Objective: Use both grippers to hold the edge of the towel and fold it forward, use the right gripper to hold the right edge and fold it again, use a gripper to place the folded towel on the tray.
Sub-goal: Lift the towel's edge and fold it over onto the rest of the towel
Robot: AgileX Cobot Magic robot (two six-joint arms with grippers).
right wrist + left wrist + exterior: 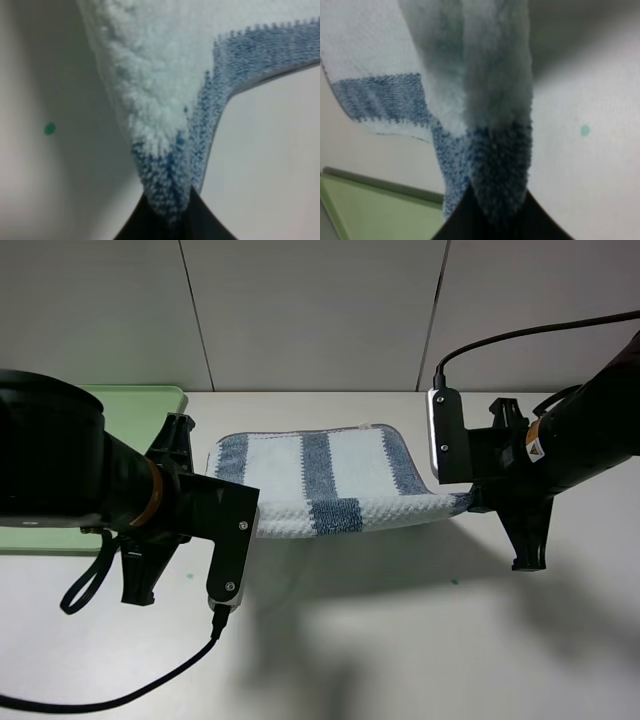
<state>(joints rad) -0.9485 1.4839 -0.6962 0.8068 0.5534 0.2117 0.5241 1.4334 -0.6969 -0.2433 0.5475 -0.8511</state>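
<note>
A white towel with blue stripes hangs between my two grippers above the table, its near edge lifted and its far edge resting on the table. My left gripper is shut on the towel's near left corner. My right gripper is shut on the near right corner. The pale green tray lies at the far left, partly hidden by my left arm; its rim also shows in the left wrist view.
The white table stretches in front of the towel, with small green dots on it. A grey panelled wall stands behind the table. Cables trail from both arms.
</note>
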